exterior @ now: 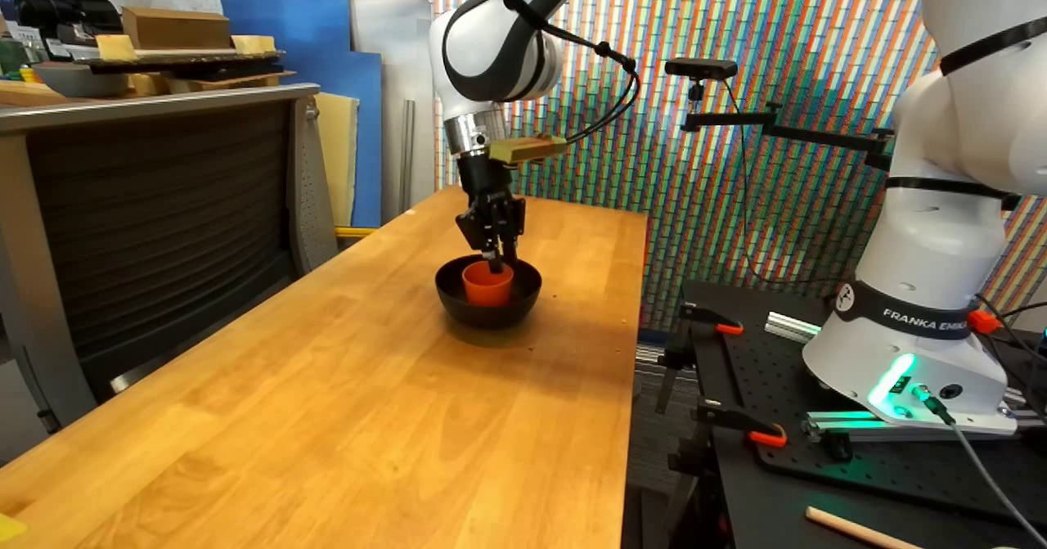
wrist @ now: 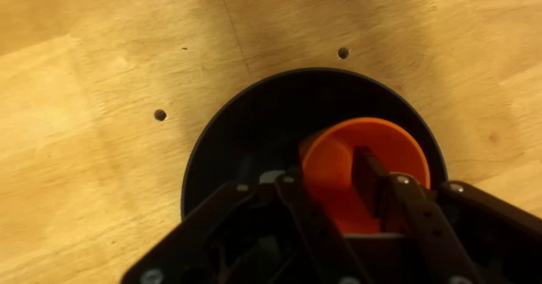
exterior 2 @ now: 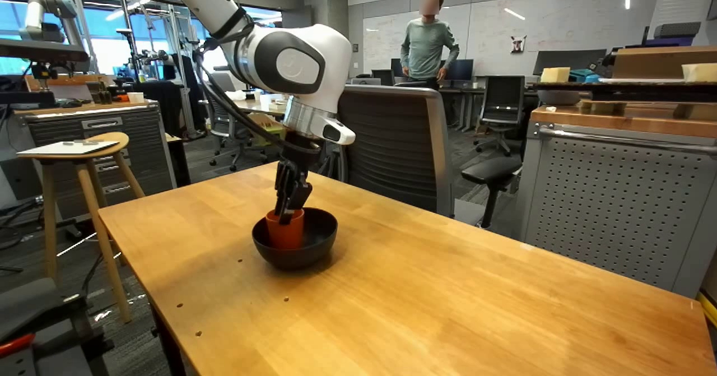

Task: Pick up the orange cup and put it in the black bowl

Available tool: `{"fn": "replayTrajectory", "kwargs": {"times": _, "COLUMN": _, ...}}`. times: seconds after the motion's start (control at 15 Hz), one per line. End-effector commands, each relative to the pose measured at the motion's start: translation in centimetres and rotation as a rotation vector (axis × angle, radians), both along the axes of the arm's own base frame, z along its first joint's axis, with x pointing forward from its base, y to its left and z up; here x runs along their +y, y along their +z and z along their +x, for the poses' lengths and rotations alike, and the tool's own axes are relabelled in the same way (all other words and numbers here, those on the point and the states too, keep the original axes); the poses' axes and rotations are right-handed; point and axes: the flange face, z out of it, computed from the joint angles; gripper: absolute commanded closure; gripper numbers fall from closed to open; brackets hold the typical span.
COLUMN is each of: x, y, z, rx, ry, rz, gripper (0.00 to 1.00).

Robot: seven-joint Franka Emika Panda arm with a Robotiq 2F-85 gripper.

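1. While straddling one wall of the orange plastic cup, holding jaws apart.
2. Seeing the cup inside the matte black bowl, on the counter.
3. Probably handling light, stiff, slightly slippery; favoring a rim pinch.

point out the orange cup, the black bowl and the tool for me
Orange cup (exterior: pixel 487 290): in an exterior view, on its outer side wall.
Black bowl (exterior 2: pixel 297 260): in an exterior view, on its outer wall below the rim.
Tool (wrist: pixel 328 161): in the wrist view, midway between its fingertips.
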Motion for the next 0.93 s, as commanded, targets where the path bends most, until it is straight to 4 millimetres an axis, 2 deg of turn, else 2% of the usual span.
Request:
{"fn": "replayTrajectory", "kwargs": {"times": 0.0, "x": -0.3, "y": 1.7, "z": -0.7, "rx": -0.043, "ry": 0.002, "rz": 0.057, "gripper": 0.30}}
{"fn": "replayTrajectory", "kwargs": {"times": 0.27, "x": 0.2, "y": 6.6, "z": -1.2, "rx": -0.109, "ry": 0.043, "rz": 0.019, "gripper": 0.00}}
{"fn": "replayTrajectory", "kwargs": {"times": 0.4, "x": 1.0, "y": 9.9, "z": -1.5, "rx": -0.147, "ry": 0.089, "rz": -0.024, "gripper": 0.00}}
{"fn": "replayTrajectory", "kwargs": {"times": 0.53, "x": 2.7, "y": 13.0, "z": -1.7, "rx": -0.150, "ry": 0.195, "rz": -0.093, "gripper": 0.00}}
{"fn": "replayTrajectory", "kwargs": {"times": 0.8, "x": 8.0, "y": 18.4, "z": -2.9, "rx": -0.140, "ry": 0.418, "rz": -0.206, "gripper": 0.01}}
{"fn": "replayTrajectory", "kwargs": {"times": 0.87, "x": 6.2, "y": 16.0, "z": -1.9, "rx": -0.144, "ry": 0.340, "rz": -0.166, "gripper": 0.01}}
